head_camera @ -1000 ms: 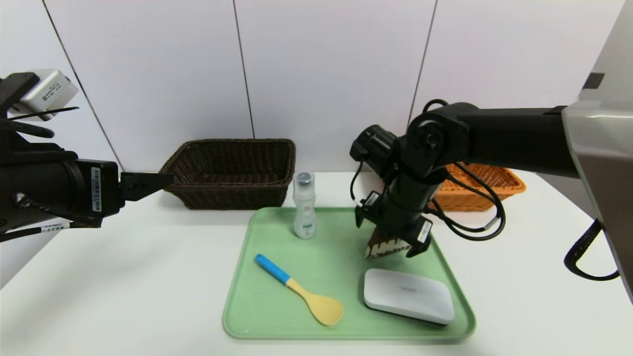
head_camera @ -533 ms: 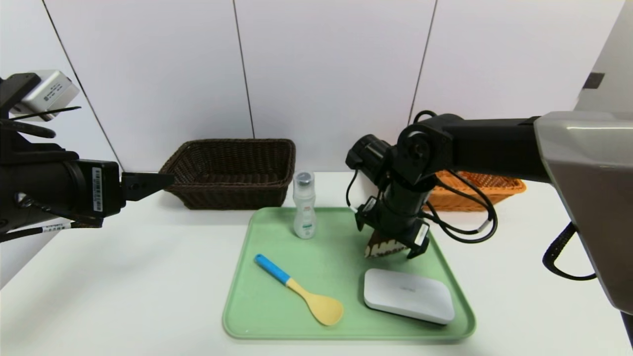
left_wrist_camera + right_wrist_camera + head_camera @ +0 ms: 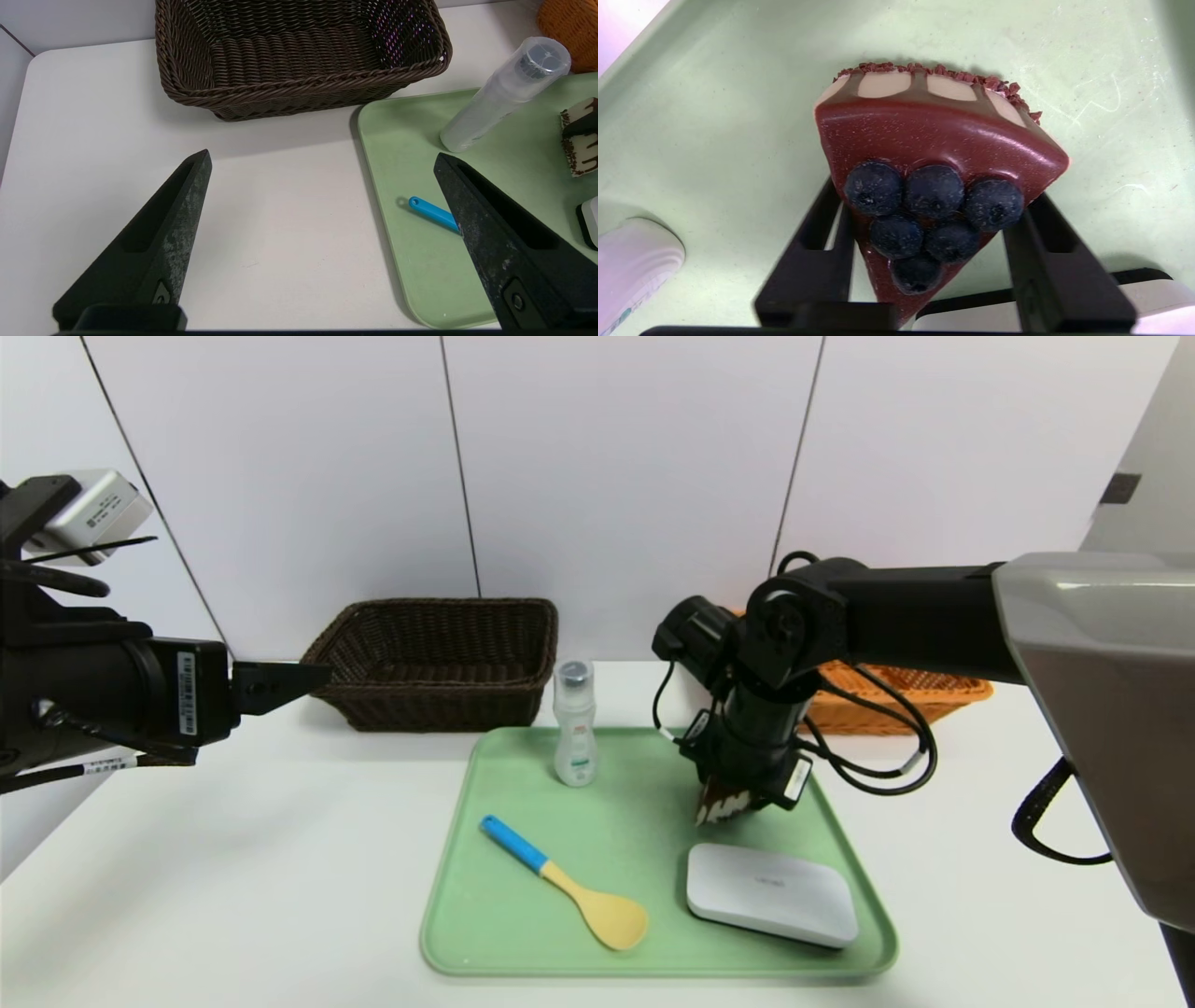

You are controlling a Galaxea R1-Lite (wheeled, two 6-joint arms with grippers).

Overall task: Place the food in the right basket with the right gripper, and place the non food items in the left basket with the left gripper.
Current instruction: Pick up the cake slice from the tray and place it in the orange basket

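right pincer point(image 3: 731, 805): clamped on cake slice point(image 3: 719, 807), on green tray point(image 3: 653, 947) behind white box point(image 3: 771, 894) | left pincer point(image 3: 280, 684): jaws apart, over desk point(image 3: 233, 887) left of tray, beside brown basket point(image 3: 439, 658)

Even, bright, diffuse light falls from overhead, and the white bench point(image 3: 233, 859) and wall panels reflect it back. Shadows are soft and short. In the head view, the white box point(image 3: 771, 894) has a thin dark line along its 6 o'clock edge, and a faint grey patch lies on the bench at the green tray's point(image 3: 504, 933) 9 o'clock. The left basket point(image 3: 299, 93) casts a pale band on the bench under its near wall. The cake slice's point(image 3: 941, 140) glossy top carries a soft streak of glare. In the head view, the wall seams lean outward toward the frame edges.
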